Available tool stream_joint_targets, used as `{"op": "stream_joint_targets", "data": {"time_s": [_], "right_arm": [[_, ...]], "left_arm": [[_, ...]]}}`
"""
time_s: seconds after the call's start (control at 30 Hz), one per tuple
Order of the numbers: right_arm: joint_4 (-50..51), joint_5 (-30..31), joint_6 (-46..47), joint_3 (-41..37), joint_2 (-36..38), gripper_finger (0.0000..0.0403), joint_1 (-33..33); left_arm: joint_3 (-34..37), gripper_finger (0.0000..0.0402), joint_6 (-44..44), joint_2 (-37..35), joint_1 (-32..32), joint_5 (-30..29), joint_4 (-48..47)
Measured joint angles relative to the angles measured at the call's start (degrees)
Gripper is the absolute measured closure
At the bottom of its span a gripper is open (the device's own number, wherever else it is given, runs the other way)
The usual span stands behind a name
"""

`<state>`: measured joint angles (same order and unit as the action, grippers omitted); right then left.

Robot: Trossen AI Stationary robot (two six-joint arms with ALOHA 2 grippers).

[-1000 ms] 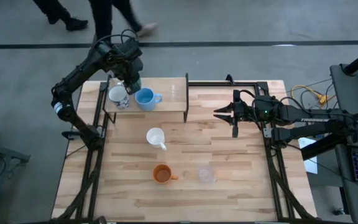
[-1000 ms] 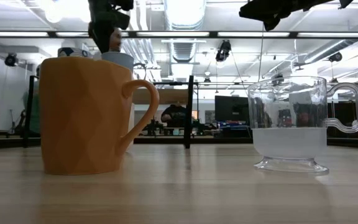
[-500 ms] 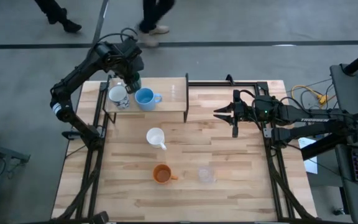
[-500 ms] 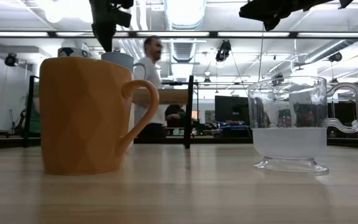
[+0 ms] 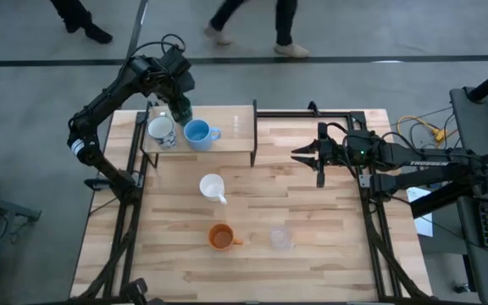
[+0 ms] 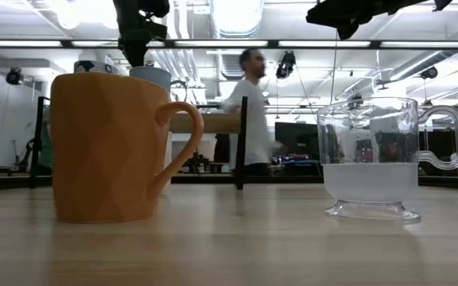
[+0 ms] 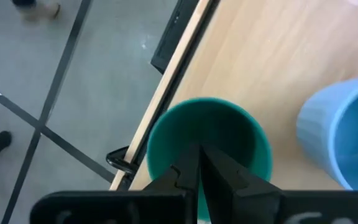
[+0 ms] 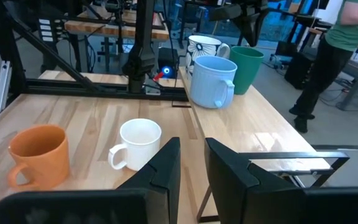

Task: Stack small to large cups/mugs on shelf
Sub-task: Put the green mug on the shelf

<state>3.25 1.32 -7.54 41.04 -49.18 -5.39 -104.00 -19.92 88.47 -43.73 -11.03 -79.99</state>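
Note:
The shelf (image 5: 227, 127) stands at the table's far left. On it stand a dark green cup (image 5: 183, 111), a white mug (image 5: 161, 131) with a dark print and a light blue cup (image 5: 196, 133). My left gripper (image 7: 199, 163) is shut and points down over the green cup's opening (image 7: 210, 134); it also shows in the right wrist view (image 8: 251, 38). On the table stand a white mug (image 5: 213, 185), an orange mug (image 5: 220, 237) and a clear cup (image 5: 281, 240). My right gripper (image 5: 297, 154) hangs open and empty at the table's right. My left gripper's shut fingers (image 7: 188, 168) point down from above at the green cup's opening, close to its rim (image 8: 248, 51). I cannot tell whether they touch it. The cup stands upright on the shelf.
The shelf's right half (image 5: 237, 127) is bare board. The shelf's black frame post (image 5: 254, 135) stands between the shelf and the right arm. A person walks on the floor beyond the table's far edge (image 5: 261, 21).
My left gripper has shifted a little toward the table's far edge, staying above the green cup. The cup has stayed in place on the shelf. A person has walked past behind the table.

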Motion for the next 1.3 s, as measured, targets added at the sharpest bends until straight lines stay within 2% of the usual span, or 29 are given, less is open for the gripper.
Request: {"op": "stream_joint_targets", "data": {"time_s": [0.5, 1.3], "right_arm": [[-0.02, 0.0, 0.01, 0.0, 0.0, 0.0335, 0.0], [-0.09, 0.0, 0.03, 0.0, 0.0, 0.0335, -0.02]], "left_arm": [[8.21, 0.0402, -0.04, 0.01, -0.19, -0.78, 2.68], [8.58, 0.0402, 0.11, 0.0, -0.43, -7.19, 0.65]]}}
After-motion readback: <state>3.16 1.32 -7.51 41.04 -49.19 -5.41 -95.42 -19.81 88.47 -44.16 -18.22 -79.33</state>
